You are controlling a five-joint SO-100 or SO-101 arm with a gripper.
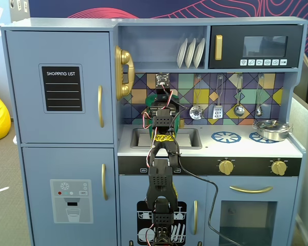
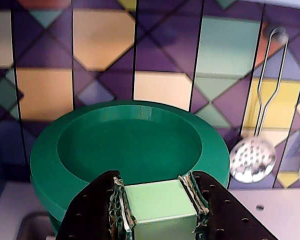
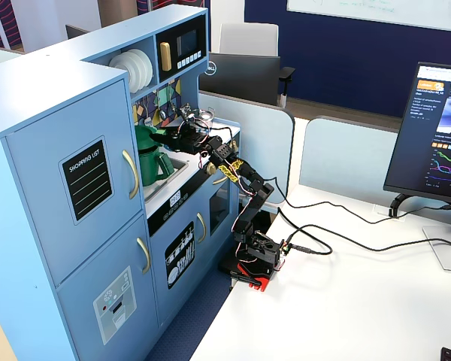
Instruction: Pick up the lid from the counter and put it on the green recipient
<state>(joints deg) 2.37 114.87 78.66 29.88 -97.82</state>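
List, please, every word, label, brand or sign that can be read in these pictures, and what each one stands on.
"SHOPPING LIST": black board on the upper fridge door, readable in both fixed views.
"DELL": logo, seemingly on a monitor's back behind the toy kitchen, in a fixed view; small.
Microwave button icons: too small to read.
Stove knob markings: too small.
Monitor screen text: blurred.
Wrist view: no text.

The dark-green lid (image 2: pixel 130 150) sits flat atop the tall green recipient (image 3: pixel 152 162), a light-green rectangular block between the gripper's fingers.
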